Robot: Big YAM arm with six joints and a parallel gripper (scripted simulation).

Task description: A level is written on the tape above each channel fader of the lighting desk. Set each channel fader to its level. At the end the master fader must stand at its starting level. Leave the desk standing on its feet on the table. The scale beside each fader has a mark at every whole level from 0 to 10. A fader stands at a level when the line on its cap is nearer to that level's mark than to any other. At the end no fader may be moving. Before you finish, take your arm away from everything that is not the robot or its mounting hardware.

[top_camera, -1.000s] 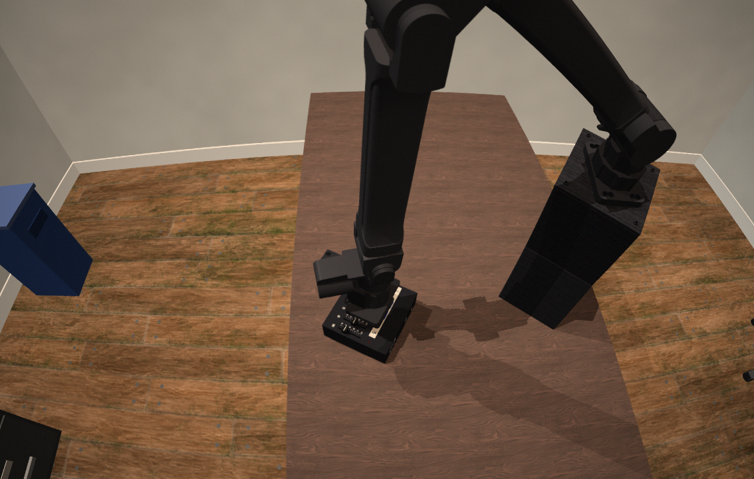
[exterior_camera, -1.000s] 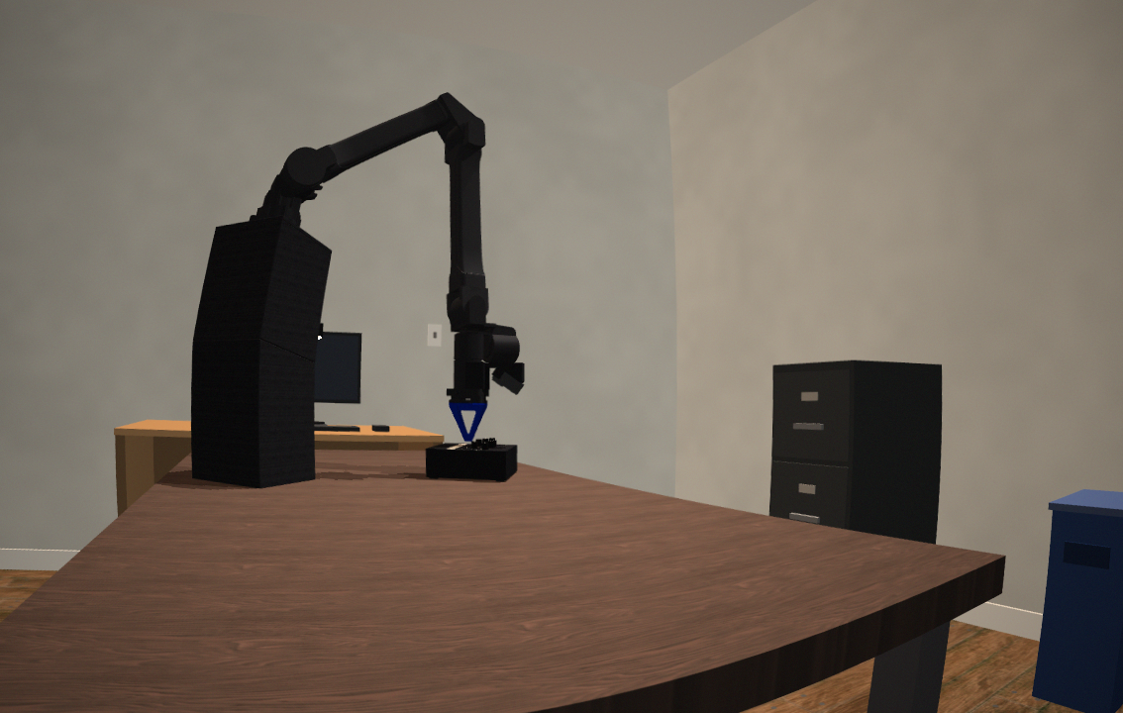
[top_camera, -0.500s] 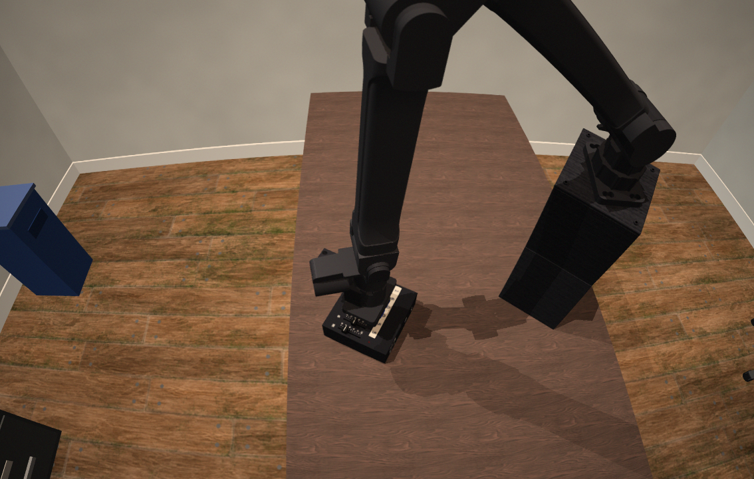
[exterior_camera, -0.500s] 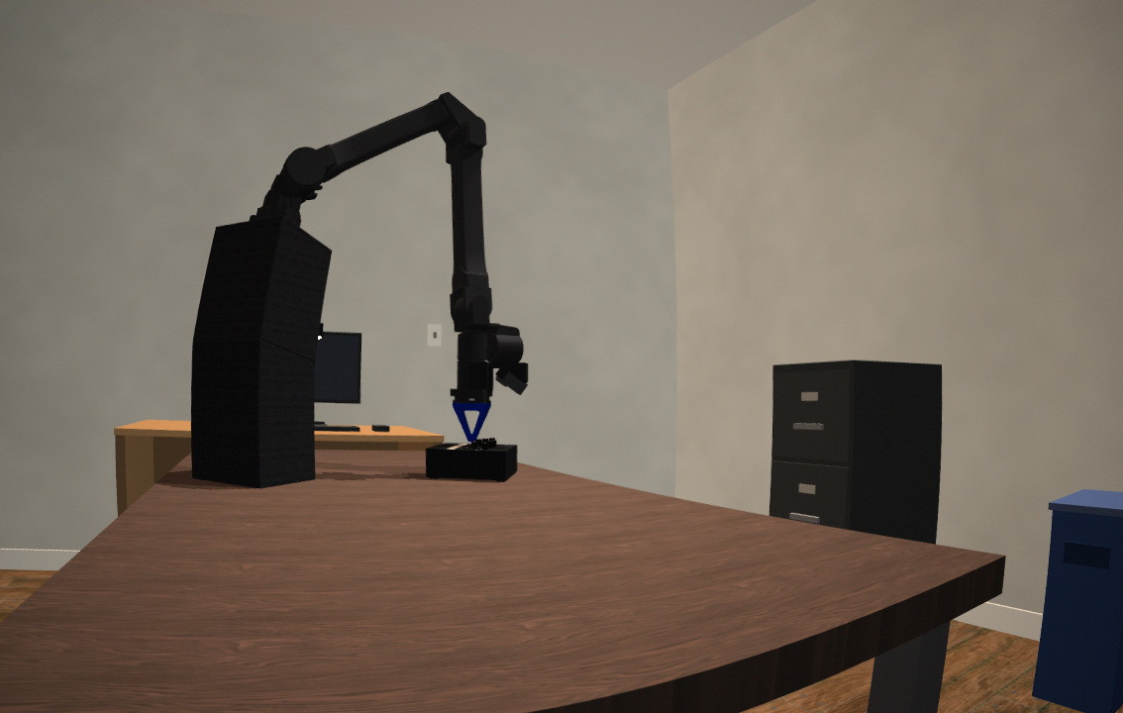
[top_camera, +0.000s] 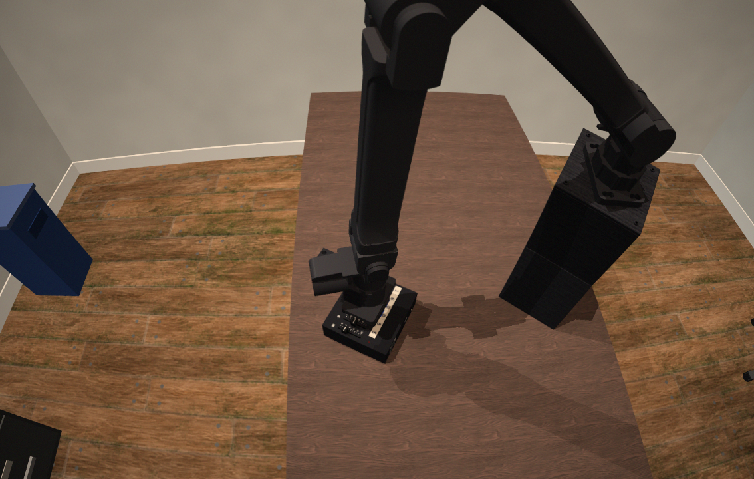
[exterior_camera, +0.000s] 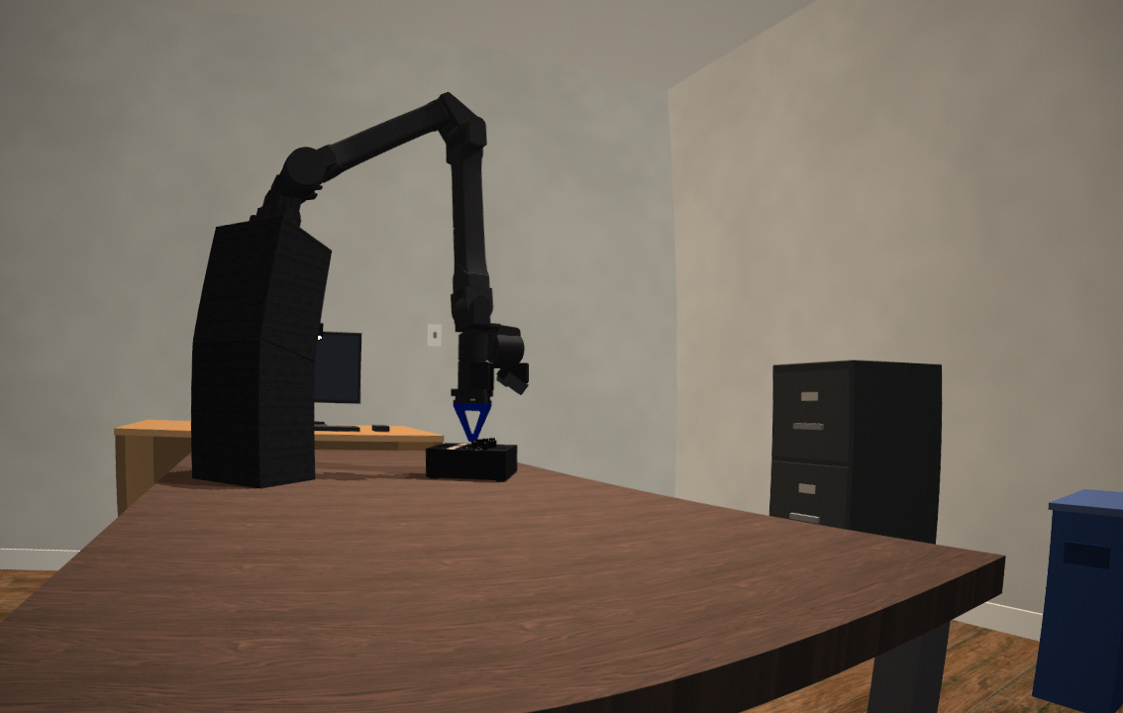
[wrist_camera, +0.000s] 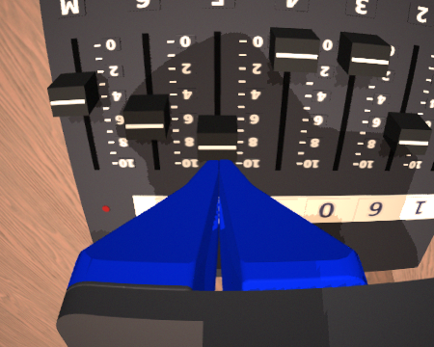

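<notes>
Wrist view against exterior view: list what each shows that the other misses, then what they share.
Only the wrist view shows the fader caps, such as the channel 5 fader just ahead of the fingertips and the master fader, plus the scale numbers and the tape with its written levels.

Only the exterior view shows the whole arm, its black stand, the filing cabinet and the blue bin.

Both show the shut, empty blue hand over the lighting desk, which stands on the wooden table.

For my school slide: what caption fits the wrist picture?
Closed blue hand touching slider 5 on the lighting desk.
</notes>
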